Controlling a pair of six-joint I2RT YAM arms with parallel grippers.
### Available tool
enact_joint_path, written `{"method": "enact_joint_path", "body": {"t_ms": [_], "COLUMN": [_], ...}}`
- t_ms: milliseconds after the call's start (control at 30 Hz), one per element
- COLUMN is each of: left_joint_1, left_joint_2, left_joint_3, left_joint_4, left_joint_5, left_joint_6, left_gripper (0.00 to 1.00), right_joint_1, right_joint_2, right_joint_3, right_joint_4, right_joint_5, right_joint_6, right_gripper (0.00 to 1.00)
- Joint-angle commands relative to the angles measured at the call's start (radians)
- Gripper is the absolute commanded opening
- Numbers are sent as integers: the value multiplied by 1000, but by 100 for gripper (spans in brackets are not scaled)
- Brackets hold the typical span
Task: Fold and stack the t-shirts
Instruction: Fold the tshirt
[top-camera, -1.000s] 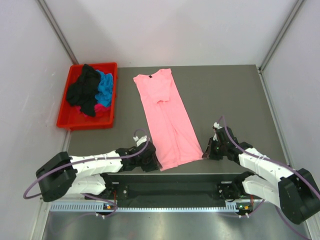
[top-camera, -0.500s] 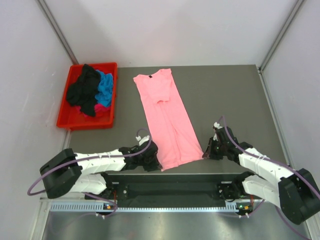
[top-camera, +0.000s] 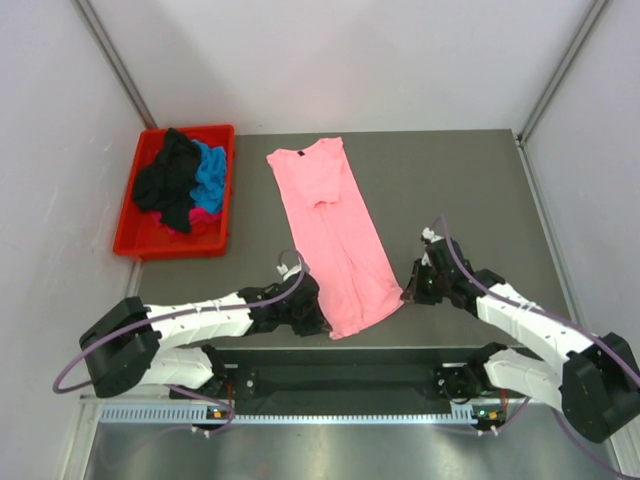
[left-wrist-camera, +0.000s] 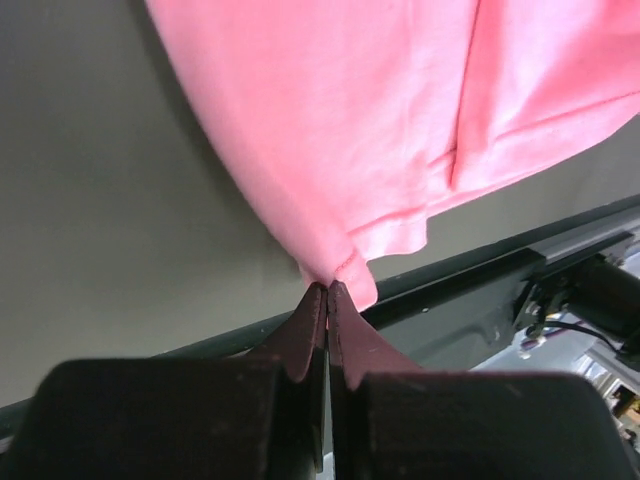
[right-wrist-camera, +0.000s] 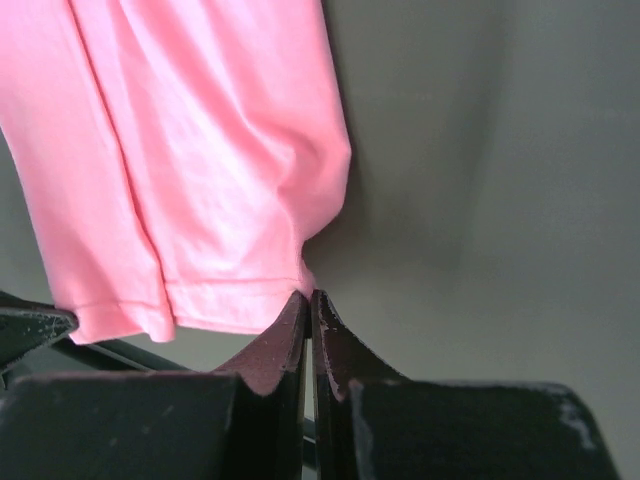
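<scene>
Top external shows the pink t-shirt (top-camera: 335, 232) folded lengthwise, hem corners pinched in both closed jaws

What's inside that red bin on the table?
A crumpled heap in the red bin: black cloth on top, bright blue cloth beside it, magenta cloth peeking out below. Anything beneath the heap is covered.

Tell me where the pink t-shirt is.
In the top view the pink t-shirt lies lengthwise mid-table, right of the red bin, its near hem corners pinched by the left gripper and right gripper.
</scene>
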Motion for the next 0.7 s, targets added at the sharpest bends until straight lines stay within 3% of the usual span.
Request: {"method": "enact_joint_path", "body": {"t_ms": [0,367,667], "left_joint_1": [61,385,620], "left_joint_2": [-8,1,207], "left_joint_3": [34,132,374], "left_joint_4": [-29,-60,-104], "left_joint_5": [24,181,276], "left_joint_6": [39,237,392], "left_gripper": [0,0,0], "right_joint_1": [13,13,13], "right_joint_2": [45,313,623], "right_joint_3": [95,409,779], "right_joint_4": [-2,15,-21], "right_joint_5": [38,18,26], "right_joint_6": [-33,-76,-124], "right_gripper": [0,0,0]}}
